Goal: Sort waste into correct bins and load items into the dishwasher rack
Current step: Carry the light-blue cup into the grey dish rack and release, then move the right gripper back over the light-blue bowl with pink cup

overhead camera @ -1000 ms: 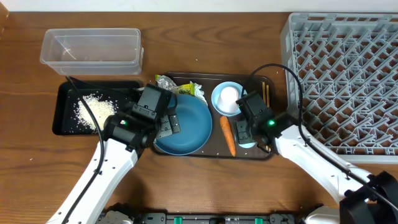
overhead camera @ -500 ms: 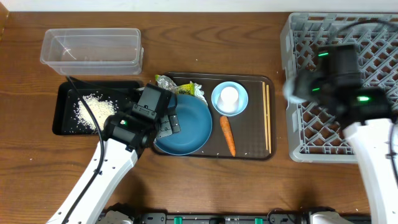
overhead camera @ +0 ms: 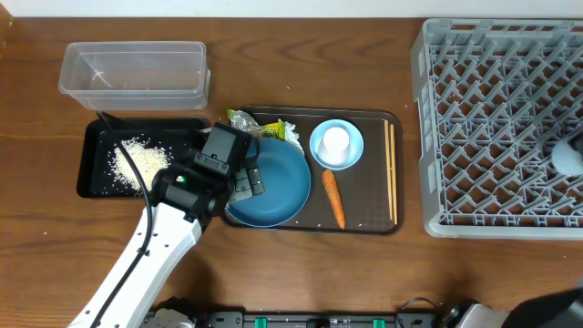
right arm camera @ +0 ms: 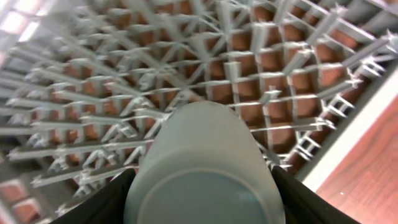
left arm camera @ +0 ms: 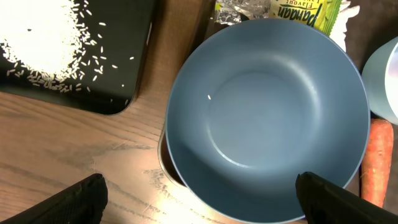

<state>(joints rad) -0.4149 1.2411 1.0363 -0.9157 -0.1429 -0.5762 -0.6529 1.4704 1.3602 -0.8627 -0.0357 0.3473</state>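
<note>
While the left gripper hangs over the near left edge of the big dark blue dish, its two fingers stand wide apart and hold nothing. The dish sits at the left end of the brown tray, in the middle of the table. One white grain lies in the dish.

Just right of the dish lies the orange carrot. A bit farther back on the same tray is the small light blue bowl. The shiny wrapper lies at the far left corner of the brown tray, right by the far rim of the dish. The chopsticks lie side by side along the right edge of the brown tray.

Left of the brown tray is the black tray, with the heap of white rice in it. Behind that is the clear tub.

The big grey rack fills the right side of the table. The right gripper is over the rack, near one of its walls. It holds the light blue cup between its two dark fingers, one on each side.
</note>
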